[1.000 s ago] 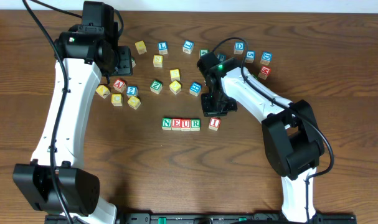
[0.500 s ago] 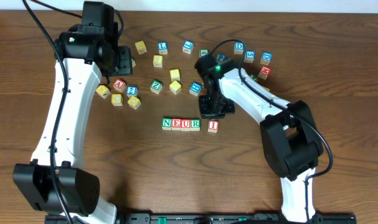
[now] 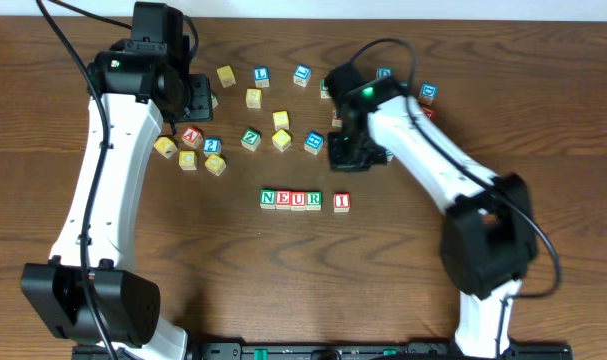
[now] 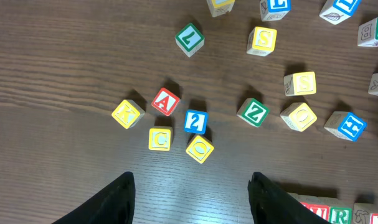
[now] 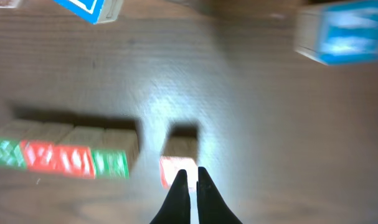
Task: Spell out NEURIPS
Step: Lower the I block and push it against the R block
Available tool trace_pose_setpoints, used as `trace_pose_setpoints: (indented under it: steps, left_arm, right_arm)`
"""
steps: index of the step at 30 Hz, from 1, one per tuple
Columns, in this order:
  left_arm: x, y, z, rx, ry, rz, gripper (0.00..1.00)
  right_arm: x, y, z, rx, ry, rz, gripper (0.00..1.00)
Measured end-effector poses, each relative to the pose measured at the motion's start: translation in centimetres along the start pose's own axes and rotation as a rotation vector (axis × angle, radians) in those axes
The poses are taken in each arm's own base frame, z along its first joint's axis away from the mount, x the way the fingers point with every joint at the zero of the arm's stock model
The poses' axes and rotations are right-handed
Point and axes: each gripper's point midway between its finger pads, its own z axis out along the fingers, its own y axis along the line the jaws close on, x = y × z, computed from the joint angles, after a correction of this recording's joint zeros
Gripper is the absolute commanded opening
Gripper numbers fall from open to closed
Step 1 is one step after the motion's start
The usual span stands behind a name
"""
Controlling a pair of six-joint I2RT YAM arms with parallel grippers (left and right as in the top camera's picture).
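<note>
Four wooden cubes reading N E U R [image 3: 291,199] lie side by side in a row at the table's middle. The red I cube [image 3: 342,201] stands a small gap to the right of the R. My right gripper [image 3: 345,162] hovers just behind the I cube, shut and empty. In the right wrist view its closed tips [image 5: 190,180] overlap the blurred red I cube [image 5: 174,169], with the row [image 5: 64,155] to the left. My left gripper [image 4: 192,190] hangs open and empty over loose cubes, among them two yellow S cubes [image 4: 263,40] [image 4: 299,83].
Loose cubes are scattered behind the row: red A [image 4: 165,101], blue 2 [image 4: 195,121], green Z [image 4: 255,112], yellow K [image 4: 127,114], C [image 4: 160,139] and O [image 4: 200,148]. More blue and red cubes [image 3: 427,93] sit at the back right, partly under the right arm.
My right gripper has drawn back from the I cube and upward, still shut. The I cube stays beside the row. The left arm has not moved.
</note>
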Motion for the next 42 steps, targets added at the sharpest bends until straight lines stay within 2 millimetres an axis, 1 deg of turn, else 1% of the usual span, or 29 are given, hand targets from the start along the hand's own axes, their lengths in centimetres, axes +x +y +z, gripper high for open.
trace_pose_setpoints:
  steps: [2,4,6,8,13,16,19,23,25,29,32,42]
  left_arm:
    - [0.0,0.0,0.0,0.000,0.000,0.000,0.58]
    - [0.0,0.0,0.0,0.000,0.000,0.000,0.58]
    - [0.0,0.0,0.0,0.000,0.000,0.000,0.58]
    - [0.0,0.0,0.0,0.000,0.000,0.000,0.58]
    - [0.0,0.0,0.0,0.000,0.000,0.000,0.58]
    - [0.0,0.0,0.0,0.000,0.000,0.000,0.58]
    - [0.0,0.0,0.0,0.000,0.000,0.000,0.58]
    - [0.0,0.0,0.0,0.000,0.000,0.000,0.58]
    - [0.0,0.0,0.0,0.000,0.000,0.000,0.58]
    - [0.0,0.0,0.0,0.000,0.000,0.000,0.58]
    - [0.0,0.0,0.0,0.000,0.000,0.000,0.58]
    - [0.0,0.0,0.0,0.000,0.000,0.000,0.58]
  right_arm:
    - [0.6,-0.9,-1.9,0.010,-0.005,0.016,0.01]
    - [1.2,-1.4,-3.0,0.019,0.000,0.025,0.01]
    - [1.4,-1.6,-3.0,0.022,0.005,0.029,0.01]
    - [2.0,-2.0,-2.0,0.033,0.027,0.039,0.01]
    - [4.0,-3.1,1.7,0.061,0.090,0.066,0.01]
    - [4.5,-3.0,3.5,0.042,0.091,0.071,0.01]
    - [4.8,-2.4,4.8,0.012,0.087,0.074,0.01]
    - [5.3,-1.5,5.9,-0.013,0.087,0.088,0.01]
    - [5.9,-1.2,6.4,-0.016,0.098,0.098,0.01]
    - [6.8,-0.7,7.1,-0.020,0.115,0.108,0.01]
    - [6.8,-0.4,7.2,-0.028,0.110,0.113,0.01]
    - [5.8,0.1,7.3,-0.052,0.070,0.131,0.01]
